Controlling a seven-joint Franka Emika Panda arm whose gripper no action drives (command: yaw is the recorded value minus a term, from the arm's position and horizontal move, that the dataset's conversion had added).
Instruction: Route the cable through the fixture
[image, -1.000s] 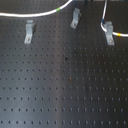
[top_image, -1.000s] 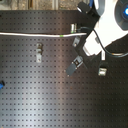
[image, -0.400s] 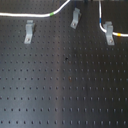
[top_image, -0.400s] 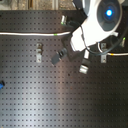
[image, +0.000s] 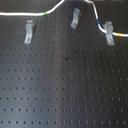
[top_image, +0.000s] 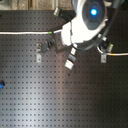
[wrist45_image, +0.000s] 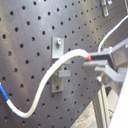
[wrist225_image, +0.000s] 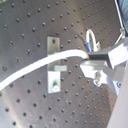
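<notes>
Your cable (image: 20, 13) is a thin white cord. In the first exterior view it enters at the first exterior view's left edge, carries a short green band (image: 46, 13), climbs out of frame at the top, then drops back in with a blue band (image: 97, 20) and a yellow-orange band (image: 121, 34) before leaving at the first exterior view's right edge. The raised stretch between is cut off, so you cannot follow it there.

In both wrist views the cord (wrist45_image: 47, 77) arches in front of a small grey metal clip (wrist45_image: 58, 47), and its middle near a red mark meets the tips of the end effector (wrist45_image: 95, 60). The fingers (wrist225_image: 97, 57) look clenched on the cable there, though the blur makes the contact hard to judge.

Three grey clips stand on the black perforated desk (image: 64, 90): one towards the first exterior view's left (image: 29, 31), one in the middle (image: 75, 18), one towards the right (image: 109, 34). The cable passes across the right one; whether it sits inside is too small to tell.

In the second exterior view the white arm body (top_image: 87, 22) with a blue light covers the middle of the cable (top_image: 22, 33) and much of the top of the desk. A small blue object (top_image: 1, 84) is cut off at the second exterior view's left edge.
</notes>
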